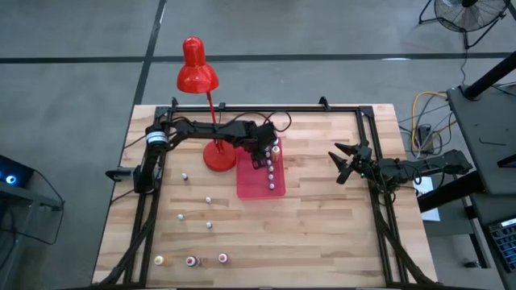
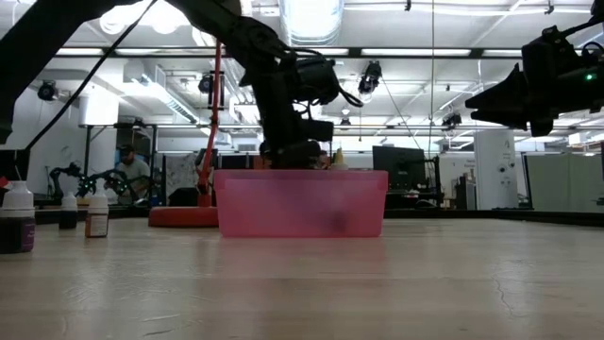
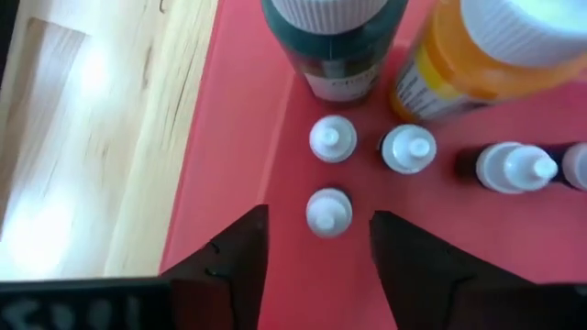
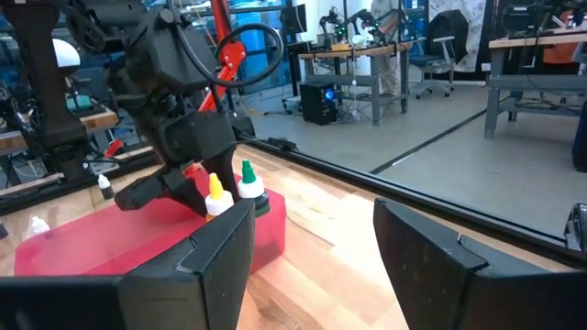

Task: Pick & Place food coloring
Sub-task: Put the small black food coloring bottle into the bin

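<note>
The food coloring bottles are small and white-capped. Several stand in the pink-red tray, along its right side, and others stand loose on the table and near its front edge. My left gripper hangs open over the tray, pointing steeply down. One bottle stands upright on the tray floor between its fingertips, with a gap on each side. Beyond it stand two more small bottles, a dark green bottle and an orange one. My right gripper waits open at the table's right, holding nothing.
A red desk lamp stands with its base just left of the tray, close to my left arm. Black frame rails run along the table's edges. Bare wood lies between the tray and the front right corner.
</note>
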